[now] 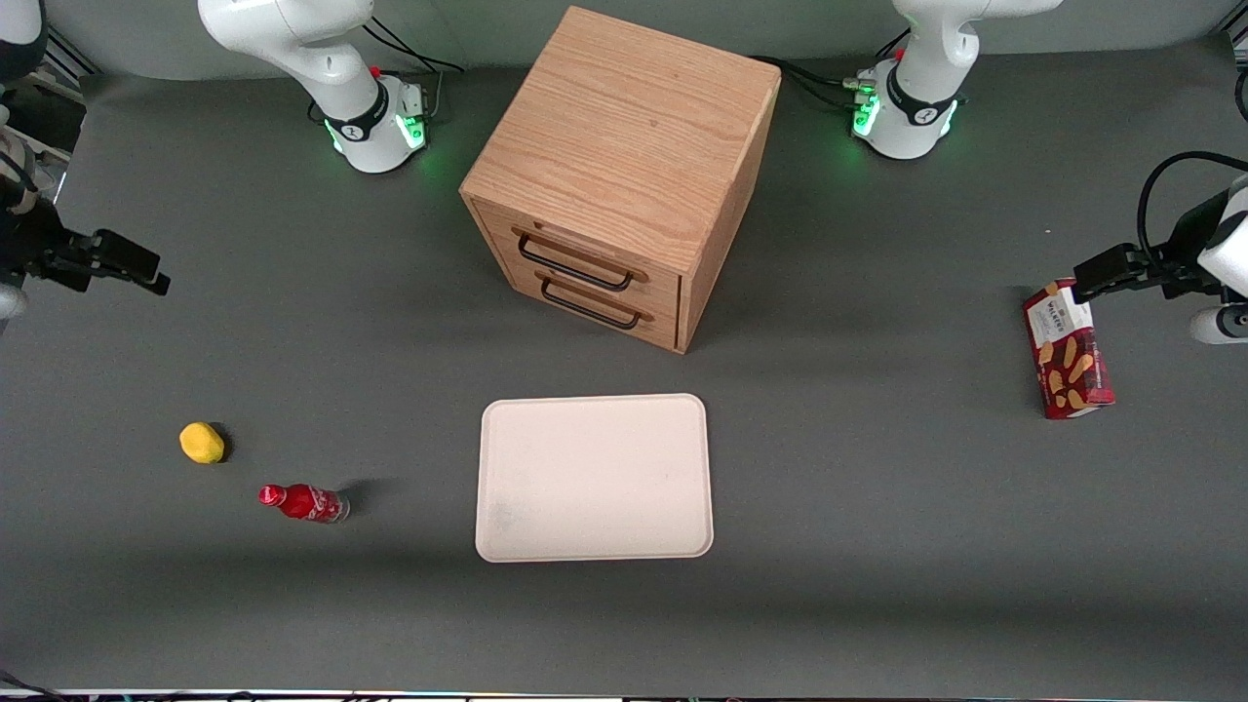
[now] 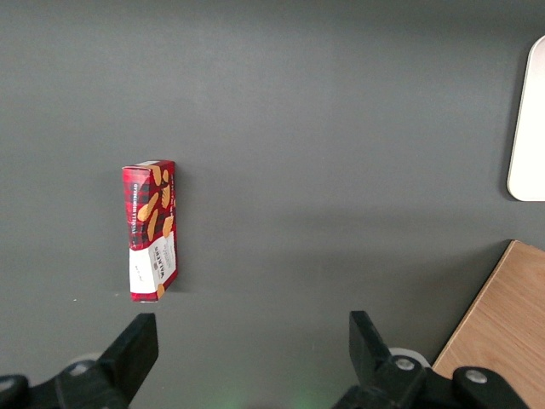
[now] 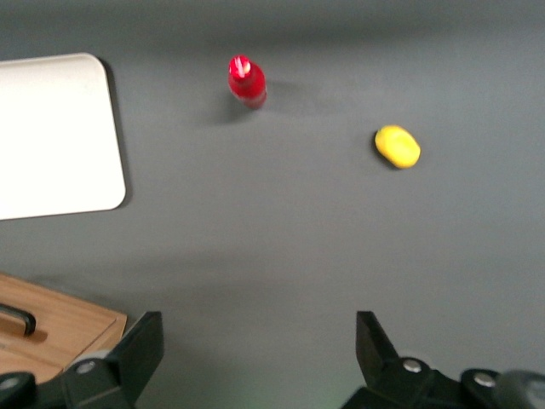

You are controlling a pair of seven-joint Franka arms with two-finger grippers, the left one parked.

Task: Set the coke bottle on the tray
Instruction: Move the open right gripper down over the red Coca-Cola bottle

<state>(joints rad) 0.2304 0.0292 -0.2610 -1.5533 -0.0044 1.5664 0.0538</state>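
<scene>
The tray [image 1: 594, 478] lies nearest the front camera, with the coke bottle [image 1: 303, 502] standing beside it on the tabletop [image 1: 877, 546], toward my end, near a yellow lump [image 1: 202, 443]. My hand [image 1: 146, 276] hovers open, well apart, empty.

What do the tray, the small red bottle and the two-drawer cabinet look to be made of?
The flat cream-white tray looks like matte moulded plastic: even colour, rounded rim. The tiny red coke bottle seems glossy plastic or glass, with a clear base. The light-brown cabinet shows oak-like wood grain and dark, probably metal, handles. The open pincer hangs above the bare table.
</scene>
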